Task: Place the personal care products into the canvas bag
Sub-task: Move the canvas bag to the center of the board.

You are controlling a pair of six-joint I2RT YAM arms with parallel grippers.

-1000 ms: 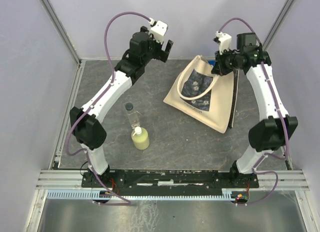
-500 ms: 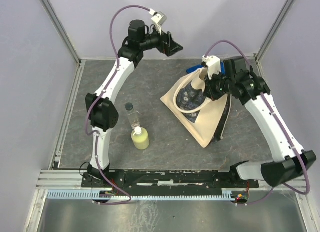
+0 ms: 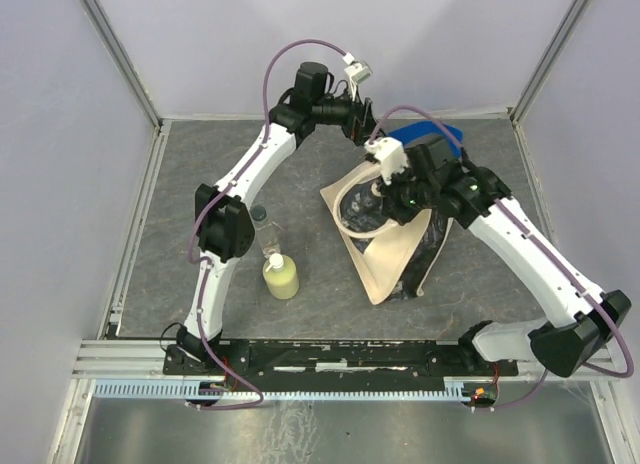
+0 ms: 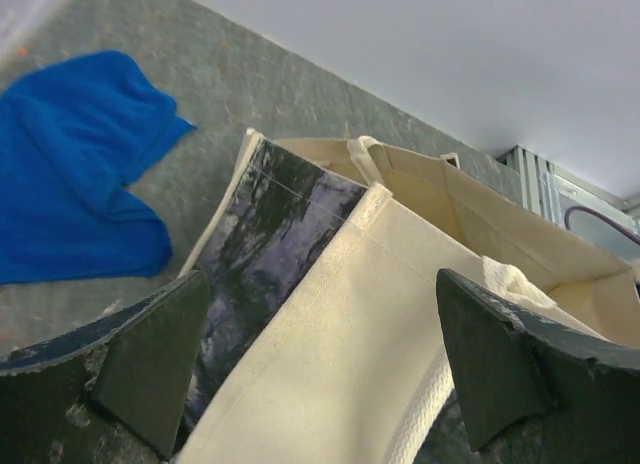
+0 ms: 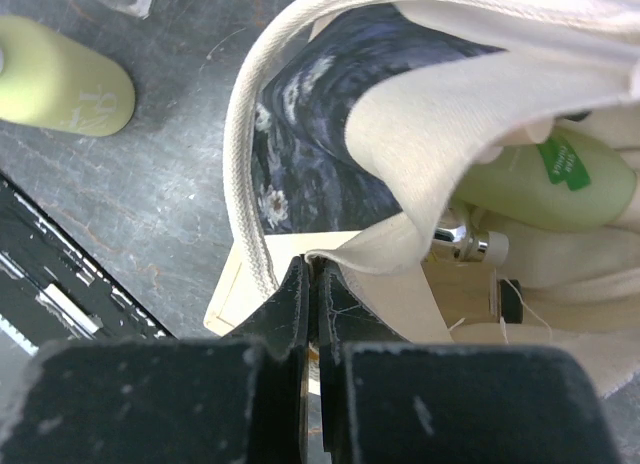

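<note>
Counting first: two products sit out on the table (image 3: 180, 184), one clear black-capped bottle (image 3: 262, 229) and one yellow-green bottle (image 3: 281, 276). They are close together and well off to the side of both sets of jaws. There is one canvas bag (image 3: 385, 259) and one blue cloth (image 4: 80, 184).

My right gripper (image 5: 308, 274) is pinched fully together on the bag's rim, holding the mouth up and open. Just past its jaws, inside the bag, I make out one green-labelled bottle (image 5: 545, 184), one silvery pump head (image 5: 462, 242) and one small black cap (image 5: 510, 302). Anything else in there is hidden under folds of canvas.

My left gripper (image 4: 320, 384) hangs above the bag with its jaws spread wide and nothing between them. The cloth lies crumpled off to one side of them, beside the bag.

Bare table runs between the two bottles and the bag, and on out to the table's left edge.
</note>
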